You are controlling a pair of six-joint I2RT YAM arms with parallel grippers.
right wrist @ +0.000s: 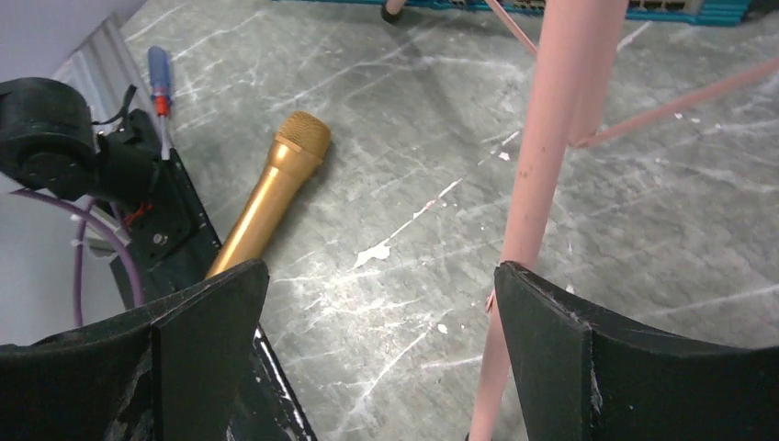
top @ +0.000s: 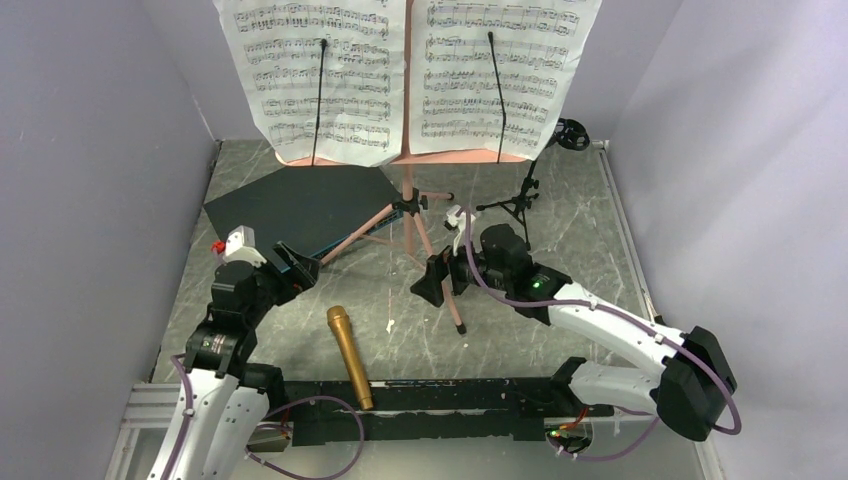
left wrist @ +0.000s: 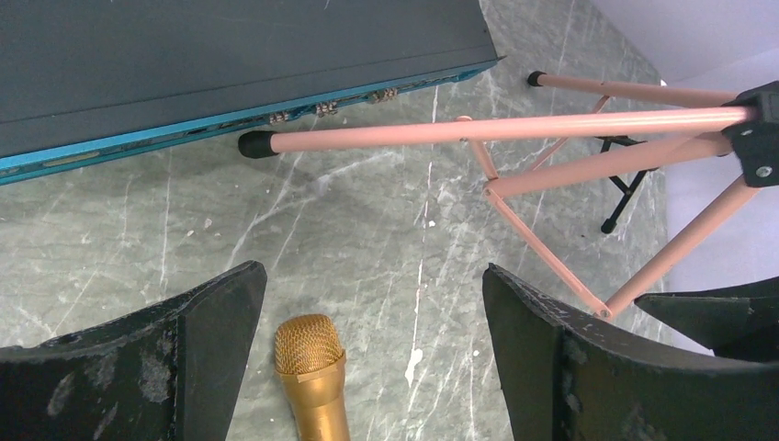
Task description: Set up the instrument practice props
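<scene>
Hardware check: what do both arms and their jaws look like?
Left arm and right arm: white link shells, black joint housings, purple cables along each. Green light on the right arm's wrist, red tab on the left's. Jaws: black, wedge-shaped, scuffed.

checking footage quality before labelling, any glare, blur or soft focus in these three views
Top external: even, soft light, no harsh shadows; the sheet-music pages are bright yet the notes stay legible. Left wrist: sharp, a mild sheen on the gold microphone. Right wrist: the pink stand leg close to the lens looks slightly soft; the table shows no glare.
</scene>
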